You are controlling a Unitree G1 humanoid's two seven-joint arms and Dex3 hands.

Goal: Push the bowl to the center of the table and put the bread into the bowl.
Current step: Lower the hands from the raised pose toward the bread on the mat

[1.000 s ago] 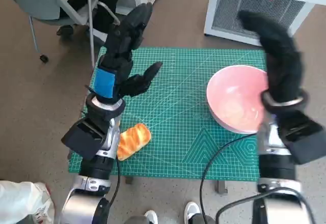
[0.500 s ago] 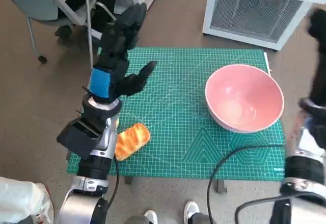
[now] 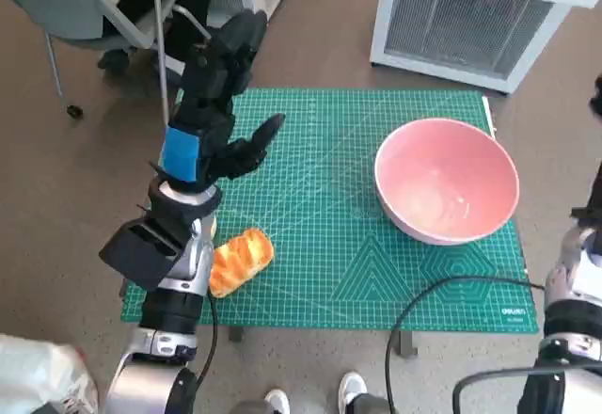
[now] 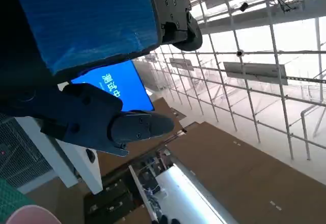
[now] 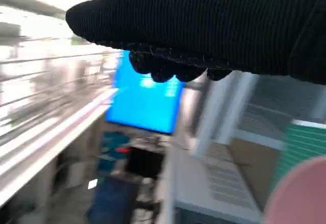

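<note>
I'm seeing the pink bowl (image 3: 447,181) sitting at the right of the green mat (image 3: 320,245), off centre, so the push isn't done; the bread (image 3: 241,261) is lying lower left beside my left forearm. My left hand (image 3: 214,103) is hovering, fingers spread, holding nothing. My right hand (image 5: 214,25) is showing only its glove; I cannot tell its fingers' state.

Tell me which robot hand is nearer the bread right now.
Left. The left robot hand hangs over the mat's far left part, beyond the bread lying by its forearm. The right robot hand is off the table's right side, past the pink bowl.
</note>
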